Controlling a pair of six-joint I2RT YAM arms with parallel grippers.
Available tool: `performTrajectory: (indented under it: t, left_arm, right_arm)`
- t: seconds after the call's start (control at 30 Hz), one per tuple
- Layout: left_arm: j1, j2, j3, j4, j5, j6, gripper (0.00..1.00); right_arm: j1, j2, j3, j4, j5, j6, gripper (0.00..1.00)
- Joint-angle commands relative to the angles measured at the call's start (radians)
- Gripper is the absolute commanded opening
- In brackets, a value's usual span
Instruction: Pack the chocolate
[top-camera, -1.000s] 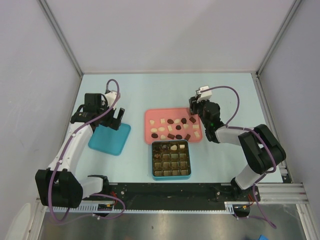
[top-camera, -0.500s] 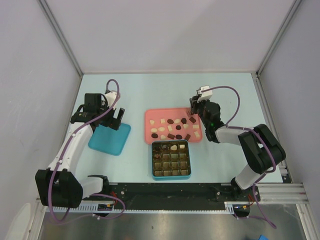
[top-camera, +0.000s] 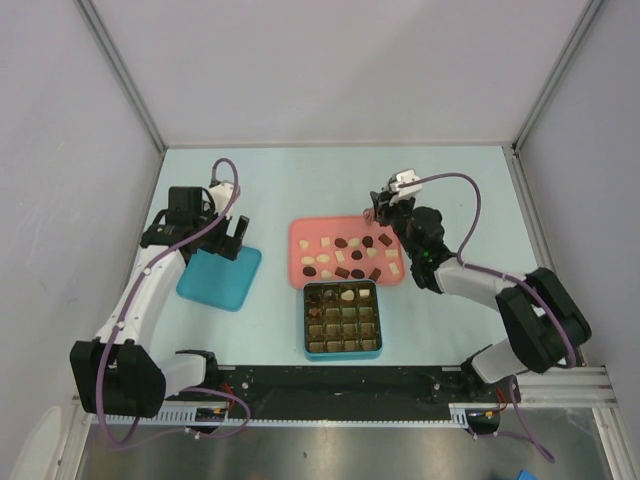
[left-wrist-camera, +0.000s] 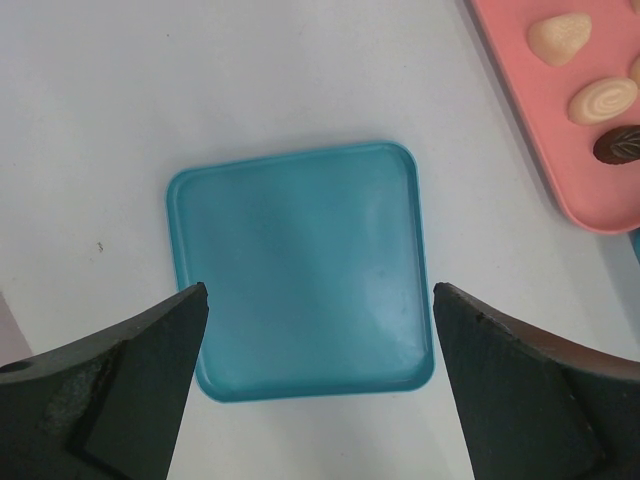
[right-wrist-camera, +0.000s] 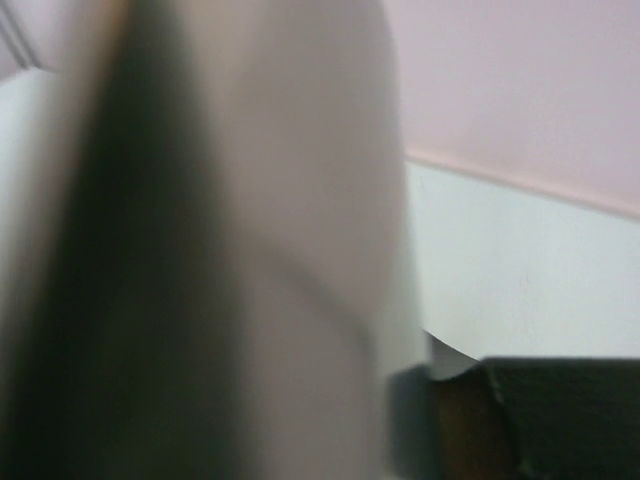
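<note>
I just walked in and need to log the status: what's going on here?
Chocolates are being packed from a pink tray into a teal grid box. Most pieces lie loose on the tray; the box holds only a few, mostly in its far row. The right gripper is above the tray's far right corner and most likely holds a chocolate, but its wrist view is blurred. The left gripper hangs open over a flat teal lid off to the left.

Overhead camera looks down from 6 o'clock. Left wrist, close, straight down on the teal lid (left-wrist-camera: 300, 270); pink tray (left-wrist-camera: 560, 155) at 2 o'clock, shared. Right wrist: blurred, tilted toward the wall (right-wrist-camera: 520, 80).
</note>
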Motion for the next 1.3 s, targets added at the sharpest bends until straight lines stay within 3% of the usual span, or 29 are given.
performTrajectory:
  t: [0.0, 0.3, 0.6, 1.27]
  left_arm:
    - [0.005, -0.033, 0.031, 0.005, -0.006, 0.014, 1.0]
    - [0.005, -0.041, 0.015, 0.011, 0.003, 0.008, 1.0]
    - [0.005, -0.052, 0.008, 0.009, 0.018, 0.0, 1.0]
    - [0.005, -0.064, -0.005, 0.006, 0.015, -0.001, 1.0]
  right_arm:
    - [0.077, -0.155, 0.005, -0.019, 0.027, -0.052, 0.24]
    - [0.364, -0.397, -0.072, -0.243, 0.086, -0.023, 0.24]
    - [0.605, -0.474, -0.115, -0.369, 0.185, 0.031, 0.26]
    - [0.697, -0.434, -0.136, -0.401, 0.186, 0.089, 0.27]
